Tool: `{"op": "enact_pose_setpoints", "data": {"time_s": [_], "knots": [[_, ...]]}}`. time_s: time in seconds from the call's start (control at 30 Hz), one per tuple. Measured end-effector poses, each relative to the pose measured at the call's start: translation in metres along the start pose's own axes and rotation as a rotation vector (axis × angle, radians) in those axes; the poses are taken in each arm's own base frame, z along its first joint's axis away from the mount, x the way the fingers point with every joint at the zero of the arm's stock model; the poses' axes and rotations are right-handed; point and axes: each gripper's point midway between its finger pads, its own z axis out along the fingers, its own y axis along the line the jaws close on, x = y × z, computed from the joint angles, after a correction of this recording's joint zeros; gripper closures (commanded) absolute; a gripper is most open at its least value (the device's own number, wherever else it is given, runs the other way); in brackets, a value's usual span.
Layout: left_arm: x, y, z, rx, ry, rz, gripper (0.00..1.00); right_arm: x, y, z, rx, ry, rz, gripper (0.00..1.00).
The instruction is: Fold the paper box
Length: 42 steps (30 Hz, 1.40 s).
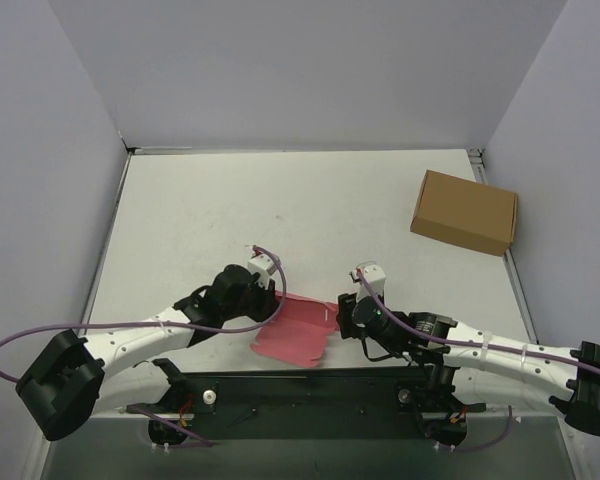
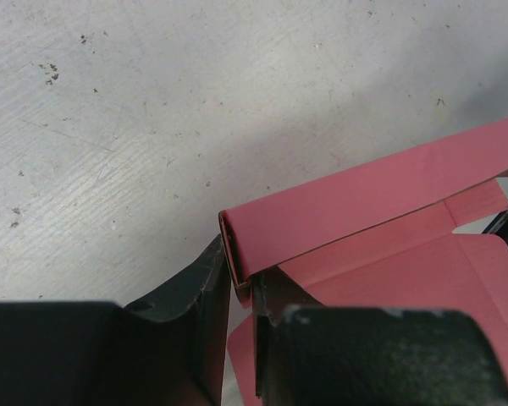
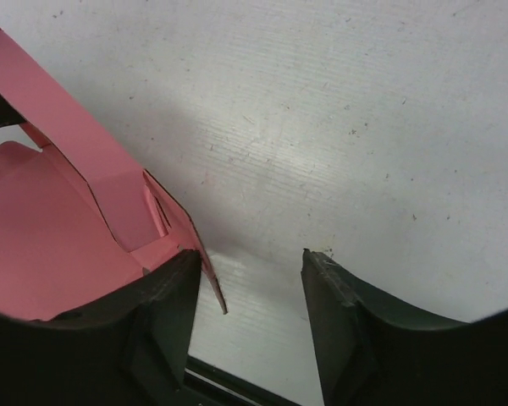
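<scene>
Between the two arms, close to the near edge of the desk [image 1: 280, 200], the paper box [image 1: 295, 335] lies as a part-folded pink sheet with one long wall raised and doubled over. We have our left fingers [image 2: 190, 338] closed on the end of that doubled wall, pinching the card at its corner. The grip seems meant to hold the fold upright and anchor the sheet so it does not slide while the other side is worked. Our right fingers [image 3: 356, 338] stand apart with mostly bare desk between them. A pointed side flap of the box sits just at the inner face of one of them; whether it touches we cannot tell. We judge that they are placed there to close on this flap or to push it inward, toward the raised wall. The thin card may buckle or spring back if the pinch lands off the crease. A brown cardboard box [image 1: 465, 212] rests well apart at the far right, out of the work.
</scene>
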Motion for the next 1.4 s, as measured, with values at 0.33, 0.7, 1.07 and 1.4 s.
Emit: {"op": "enact_pose_setpoints", "data": {"time_s": [0.33,0.7,1.07,1.4], "knots": [[-0.006,-0.004,-0.004,0.023,-0.023,-0.007,1.0,-0.011,0.014,0.003,-0.046,-0.047,0.048,1.0],[0.013,0.002,0.0,0.04,-0.056,-0.011,0.93,0.005,0.015,0.012,-0.038,-0.018,0.099,1.0],[0.012,0.005,-0.008,0.058,-0.169,0.02,0.9,0.004,0.021,0.014,-0.053,-0.026,0.113,1.0],[0.013,0.004,-0.009,0.07,-0.168,0.049,0.68,0.005,0.02,0.015,-0.05,-0.023,0.121,1.0]]}}
